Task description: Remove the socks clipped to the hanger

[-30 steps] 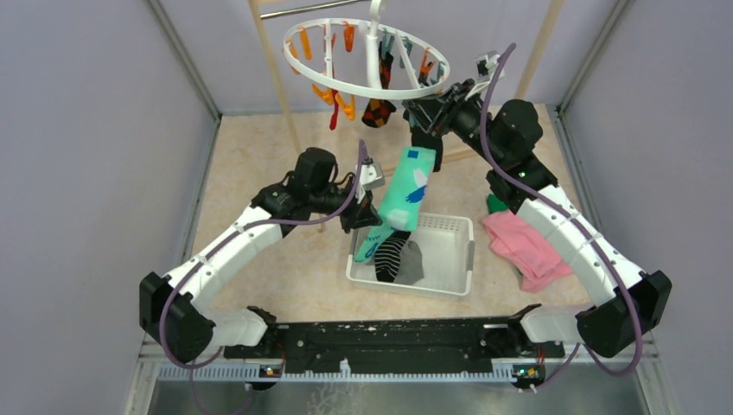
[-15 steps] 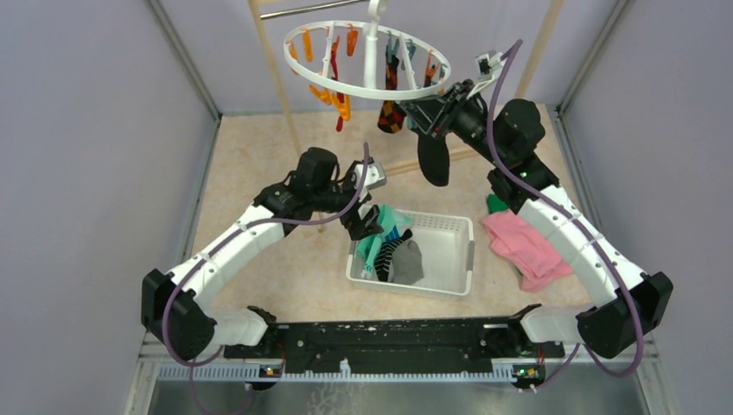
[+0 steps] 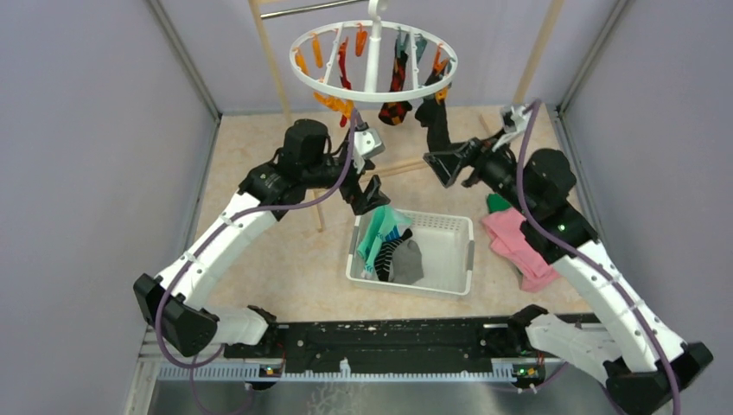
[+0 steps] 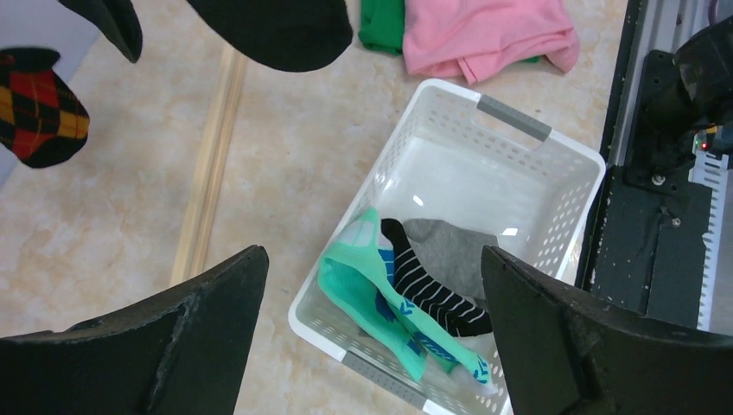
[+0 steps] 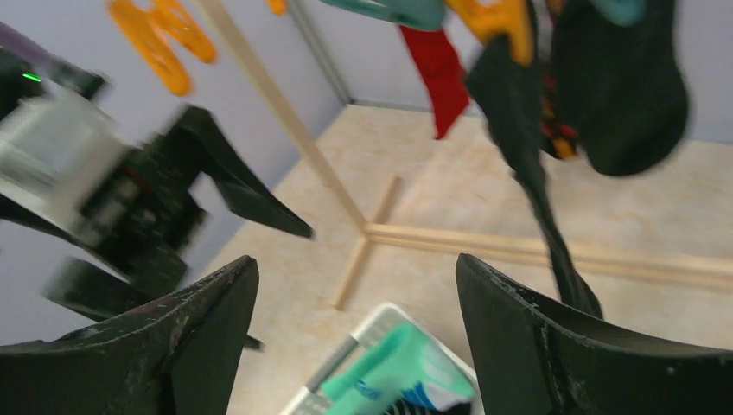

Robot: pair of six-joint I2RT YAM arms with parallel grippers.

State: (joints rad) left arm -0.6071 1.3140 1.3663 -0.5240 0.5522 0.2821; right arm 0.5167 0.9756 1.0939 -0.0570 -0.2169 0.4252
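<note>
Up at the top centre of the overhead frame hangs the white round plastic ring hanger (image 3: 372,65), and you have socks left on it: a red sock (image 3: 344,59), a black argyle sock with orange-red diamonds (image 3: 396,108) and a plain black sock (image 3: 430,117) dangling from clips at its lower right edge. Your right gripper (image 3: 442,169) sits just below that black sock, jaws spread wide and empty; in its wrist view the sock hangs ahead, toward the right-hand finger. So the step in hand looks like the grab on the black sock: you need to bring the jaws round the fabric, pinch firmly, then pull down so the clip lets go. Your left gripper (image 3: 372,197) is likewise wide and empty, poised over the left end of the white perforated plastic basket (image 3: 423,286). Inside lie a mint-green sock with blue marks (image 4: 367,281), a black-and-white striped sock (image 4: 428,294) and a grey sock (image 4: 454,251), heaped at that left end
</note>
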